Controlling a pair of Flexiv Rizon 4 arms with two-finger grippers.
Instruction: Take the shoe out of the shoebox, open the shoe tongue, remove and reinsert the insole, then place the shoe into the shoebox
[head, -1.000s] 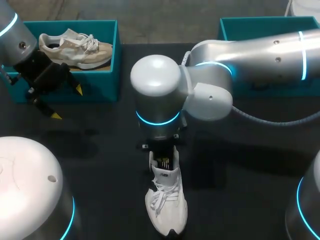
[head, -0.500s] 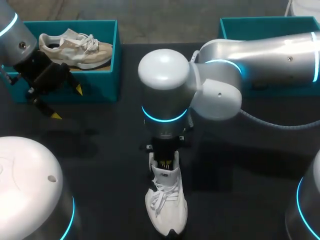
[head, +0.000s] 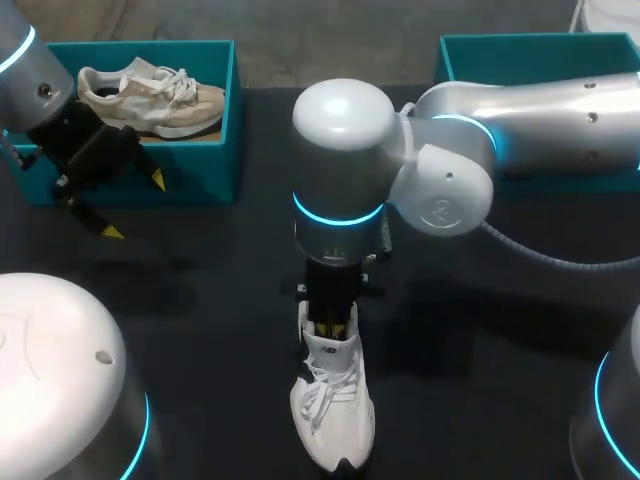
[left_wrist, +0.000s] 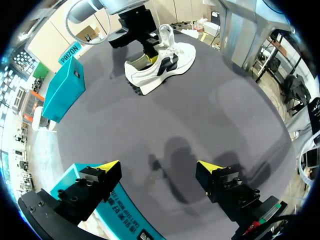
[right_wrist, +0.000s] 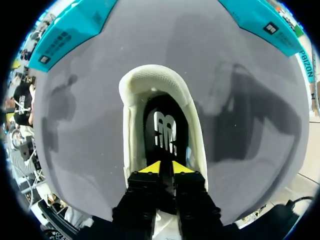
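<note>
A white shoe (head: 335, 415) stands on the black table near the front edge, its heel towards the back. My right gripper (head: 330, 322) points down into its opening. In the right wrist view the right gripper (right_wrist: 167, 167) hovers over the black insole (right_wrist: 165, 130), which lies flat inside the shoe (right_wrist: 131, 130). Its yellow tips stand a narrow slit apart with nothing seen between them. My left gripper (head: 135, 206) hangs open and empty in front of the left teal shoebox (head: 190, 170). From the left wrist view, the left gripper (left_wrist: 160, 167) faces the shoe (left_wrist: 160, 67) far ahead.
A beige shoe (head: 150, 95) lies in the left shoebox. A second teal shoebox (head: 470, 55) stands at the back right, partly hidden behind my right arm (head: 520, 110). Bare table (head: 200, 330) lies between the white shoe and the left gripper.
My right arm's wrist and elbow have swung to the right and back above the shoe while its gripper stayed at the shoe's opening. The left arm has not moved.
</note>
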